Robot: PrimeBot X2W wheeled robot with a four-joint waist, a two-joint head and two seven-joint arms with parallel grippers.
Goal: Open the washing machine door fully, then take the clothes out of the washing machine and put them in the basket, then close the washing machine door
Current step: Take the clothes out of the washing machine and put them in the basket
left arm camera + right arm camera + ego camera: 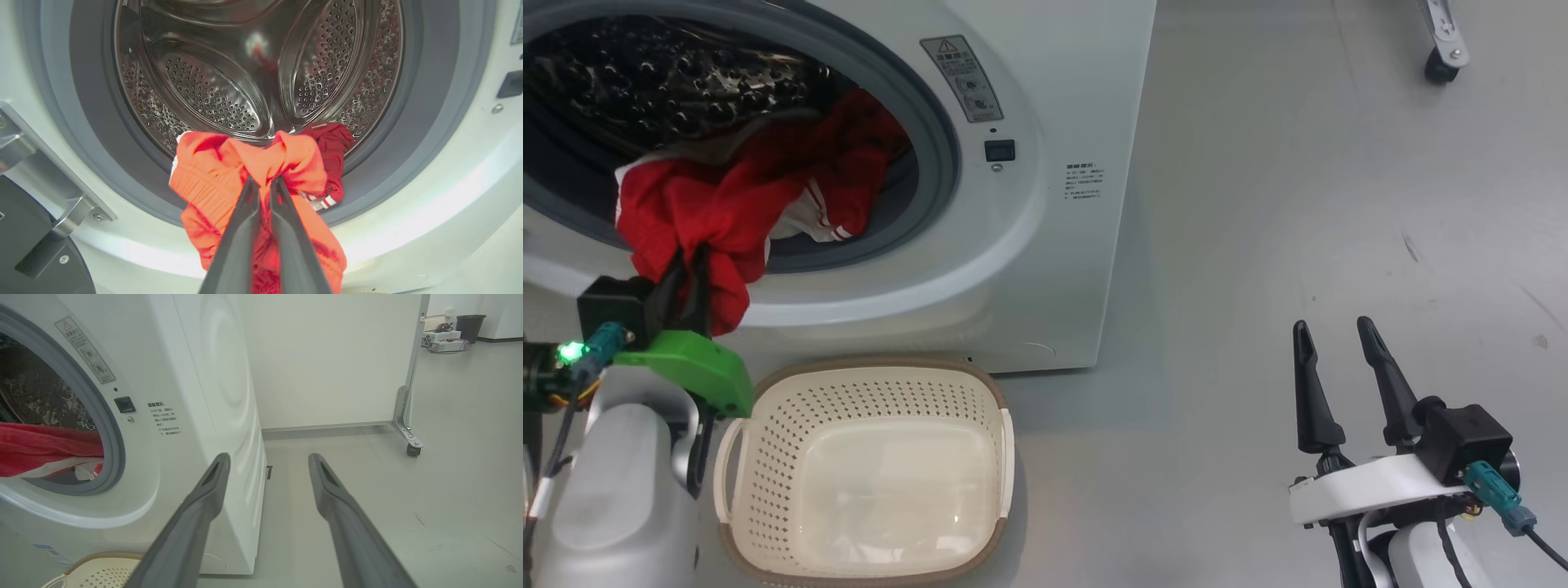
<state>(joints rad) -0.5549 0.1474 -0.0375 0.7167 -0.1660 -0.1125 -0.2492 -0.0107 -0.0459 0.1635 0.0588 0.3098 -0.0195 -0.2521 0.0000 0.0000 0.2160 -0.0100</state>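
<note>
The white washing machine (1045,269) stands with its round grey-gasketed opening uncovered and the steel drum (245,81) showing. The red clothes (727,204) spill from the drum over the gasket's lower lip. My left gripper (686,269) is shut on a fold of that garment (261,163) at the opening's lower left. The cream basket (866,555) sits on the floor below the opening, empty. A dark piece of the washing machine door (36,253) with its hinge shows at the lower left. My right gripper (1335,339) hangs open over bare floor, right of the machine (204,396).
A white wheeled partition (327,359) stands behind the machine, its caster (412,449) on the grey floor. Open floor (1339,204) stretches to the right. A dark bin (470,326) and some boxes sit far back.
</note>
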